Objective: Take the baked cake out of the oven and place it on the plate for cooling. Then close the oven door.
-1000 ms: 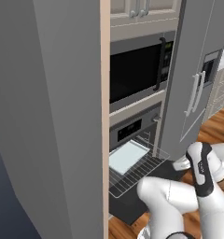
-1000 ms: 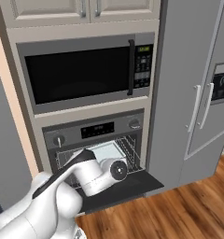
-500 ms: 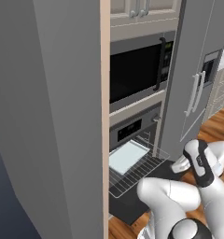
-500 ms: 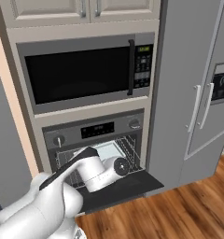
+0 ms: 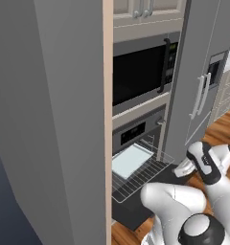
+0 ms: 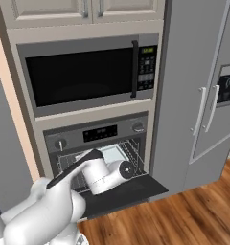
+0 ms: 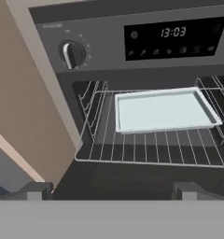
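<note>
- My pincer (image 7: 112,189) hangs in front of the oven (image 6: 95,135), its two dark finger tips (image 7: 37,189) spread as wide as they go, with nothing between them.
- The oven door (image 6: 131,187) is folded down flat, a dark panel jutting out below the cavity, and my pincer hovers above it without touching the rack.
- The wire rack (image 7: 146,149) is pulled forward out of the cavity, its front edge reaching over the lowered door.
- On the rack lies a shallow pale tray (image 7: 163,110) with a light rim, sitting toward the back and to the right of the middle in the hand view. I cannot tell whether anything lies in it; its surface looks flat and plain.
- Above the cavity, the control panel has a round knob (image 7: 72,54) on the left and a black display strip (image 7: 174,37) with lit digits.
- In the right base view a second knob (image 6: 138,127) sits at the panel's right end.
- A black-windowed microwave (image 6: 88,76) with a vertical handle is built in directly above the oven.
- To the right stands a tall grey fridge (image 6: 203,86) with paired vertical handles, and wooden floor (image 6: 193,220) runs beneath it.
- In the left base view my arm bends low across the floor in front of the open door.
</note>
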